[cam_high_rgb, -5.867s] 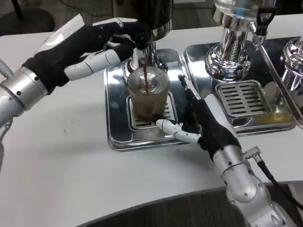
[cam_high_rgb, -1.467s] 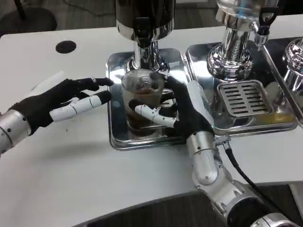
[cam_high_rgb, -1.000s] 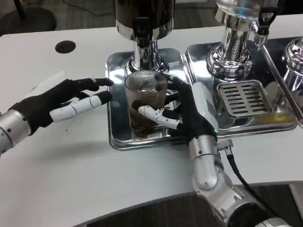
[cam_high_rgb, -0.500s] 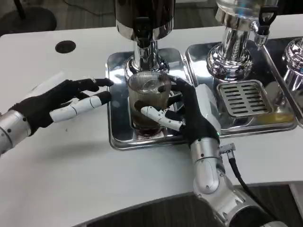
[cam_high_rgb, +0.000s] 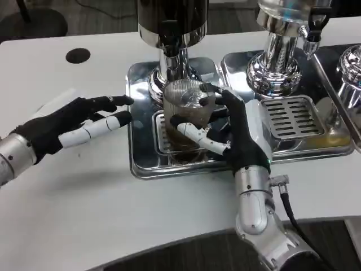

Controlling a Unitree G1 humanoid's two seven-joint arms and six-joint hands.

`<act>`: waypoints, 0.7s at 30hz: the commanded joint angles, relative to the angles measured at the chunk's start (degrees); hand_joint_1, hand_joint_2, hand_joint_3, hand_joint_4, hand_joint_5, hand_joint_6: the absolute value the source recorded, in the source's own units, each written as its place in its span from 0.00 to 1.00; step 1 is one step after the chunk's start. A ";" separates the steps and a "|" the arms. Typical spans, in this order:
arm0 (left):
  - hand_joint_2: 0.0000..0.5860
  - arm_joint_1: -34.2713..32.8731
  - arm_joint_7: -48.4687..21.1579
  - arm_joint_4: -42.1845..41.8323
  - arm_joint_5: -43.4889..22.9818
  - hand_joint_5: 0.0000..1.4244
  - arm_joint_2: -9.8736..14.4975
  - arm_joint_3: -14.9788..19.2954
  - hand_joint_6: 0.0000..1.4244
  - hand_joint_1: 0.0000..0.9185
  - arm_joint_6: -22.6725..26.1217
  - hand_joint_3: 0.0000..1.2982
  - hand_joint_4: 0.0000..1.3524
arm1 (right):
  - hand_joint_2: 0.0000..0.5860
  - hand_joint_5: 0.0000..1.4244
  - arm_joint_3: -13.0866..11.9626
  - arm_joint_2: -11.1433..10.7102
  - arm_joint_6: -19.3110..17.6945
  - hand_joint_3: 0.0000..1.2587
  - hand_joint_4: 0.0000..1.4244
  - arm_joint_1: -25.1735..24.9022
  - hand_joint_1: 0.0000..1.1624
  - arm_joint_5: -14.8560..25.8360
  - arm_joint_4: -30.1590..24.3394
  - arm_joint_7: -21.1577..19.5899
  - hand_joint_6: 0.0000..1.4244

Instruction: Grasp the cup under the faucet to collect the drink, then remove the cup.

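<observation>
One head-mounted camera looks steeply down, close over the white table (cam_high_rgb: 84, 186) and both forearms.

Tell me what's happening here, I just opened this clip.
The right hand grips a ribbed clear cup holding a dark drink, on the steel drip tray just below the dispenser's faucet. No liquid can be seen pouring. The left hand hovers above the white table beside the tray, fingers spread, holding nothing.

The white table (cam_high_rgb: 84, 186) holds three shiny metal trays (cam_high_rgb: 141, 164) (cam_high_rgb: 316, 148) side by side, touching.
</observation>
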 commanded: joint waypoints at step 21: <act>0.21 -1.65 -0.61 2.00 0.24 0.08 -1.55 -0.95 0.15 0.00 -2.47 0.14 0.08 | 0.35 0.52 -1.70 -3.06 1.42 0.37 0.37 10.19 0.59 -1.64 -18.49 -1.45 0.78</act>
